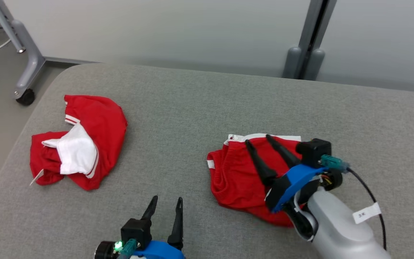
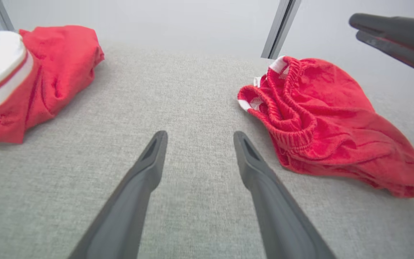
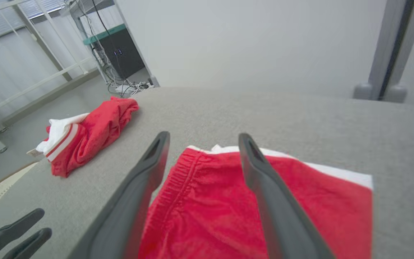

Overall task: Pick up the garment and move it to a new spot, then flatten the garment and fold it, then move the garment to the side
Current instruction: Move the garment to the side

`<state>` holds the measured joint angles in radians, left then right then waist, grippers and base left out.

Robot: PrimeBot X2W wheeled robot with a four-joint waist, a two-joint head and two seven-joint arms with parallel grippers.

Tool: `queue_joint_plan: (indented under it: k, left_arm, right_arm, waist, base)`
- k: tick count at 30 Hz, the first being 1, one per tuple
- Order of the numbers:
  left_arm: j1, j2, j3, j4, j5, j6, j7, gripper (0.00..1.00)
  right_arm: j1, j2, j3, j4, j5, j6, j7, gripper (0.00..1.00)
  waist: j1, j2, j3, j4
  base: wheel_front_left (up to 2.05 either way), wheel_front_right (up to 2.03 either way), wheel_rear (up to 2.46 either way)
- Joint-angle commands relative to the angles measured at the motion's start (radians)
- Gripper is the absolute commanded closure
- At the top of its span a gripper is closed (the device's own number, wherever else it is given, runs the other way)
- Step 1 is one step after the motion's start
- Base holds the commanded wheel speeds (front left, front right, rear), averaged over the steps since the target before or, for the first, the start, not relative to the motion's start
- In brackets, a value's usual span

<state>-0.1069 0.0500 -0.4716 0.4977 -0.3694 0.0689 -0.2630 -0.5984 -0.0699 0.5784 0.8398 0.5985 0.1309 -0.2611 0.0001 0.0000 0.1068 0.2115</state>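
A roughly folded red garment (image 1: 235, 180) with a white trim and an elastic waistband lies on the grey cushion, right of centre; it is also in the left wrist view (image 2: 329, 118) and the right wrist view (image 3: 210, 216). My right gripper (image 1: 257, 139) hovers over its far part, open, fingers spread above the cloth (image 3: 204, 136) with nothing between them. At the near edge my left gripper (image 1: 167, 198) stands open over bare cushion (image 2: 200, 134), to the left of the garment and apart from it.
A second red and white garment (image 1: 99, 122) lies bunched at the cushion's left side (image 2: 56, 72). The grey cushion (image 1: 178, 108) has bare room between the two. A wheeled grey stand leg (image 1: 23, 90) is on the floor at far left, and a grey post (image 1: 307, 54) behind.
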Motion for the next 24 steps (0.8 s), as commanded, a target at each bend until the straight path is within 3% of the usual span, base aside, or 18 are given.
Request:
queue_joint_plan:
  k: [1, 6, 12, 17, 24]
  left_arm:
    - [-0.011, 0.001, 0.024, -0.010, 0.017, 0.010, -0.002, 0.00]
    - [-0.019, 0.001, 0.108, -0.030, 0.089, 0.026, -0.003, 0.00]
    - [0.017, 0.007, 0.213, -0.047, 0.154, 0.027, -0.002, 0.00]
    - [0.078, 0.007, 0.283, -0.057, 0.186, 0.025, -0.003, 0.00]
    - [0.153, 0.002, 0.321, -0.076, 0.204, 0.015, -0.003, 0.00]
  right_arm:
    - [0.043, -0.021, -0.057, -0.032, -0.040, 0.000, -0.004, 0.00]
    - [0.159, -0.012, -0.313, -0.155, -0.211, 0.000, -0.004, 0.00]
    - [0.285, 0.010, -0.498, -0.208, -0.384, 0.000, -0.004, 0.00]
    - [0.361, 0.019, -0.548, -0.210, -0.449, 0.000, -0.004, 0.00]
    - [0.422, 0.017, -0.505, -0.194, -0.410, 0.000, -0.004, 0.00]
  waist:
    - [-0.0001, 0.0000, -0.028, -0.038]
    - [-0.0001, 0.0000, -0.062, -0.112]
    - [-0.0001, 0.0000, -0.096, -0.190]
    - [-0.0001, 0.0000, -0.120, -0.244]
    - [-0.0001, 0.0000, -0.140, -0.268]
  base:
    - [0.00, 0.00, 0.00]
    - [0.00, 0.00, 0.00]
    - [0.00, 0.00, 0.00]
    - [0.00, 0.00, 0.00]
    - [0.00, 0.00, 0.00]
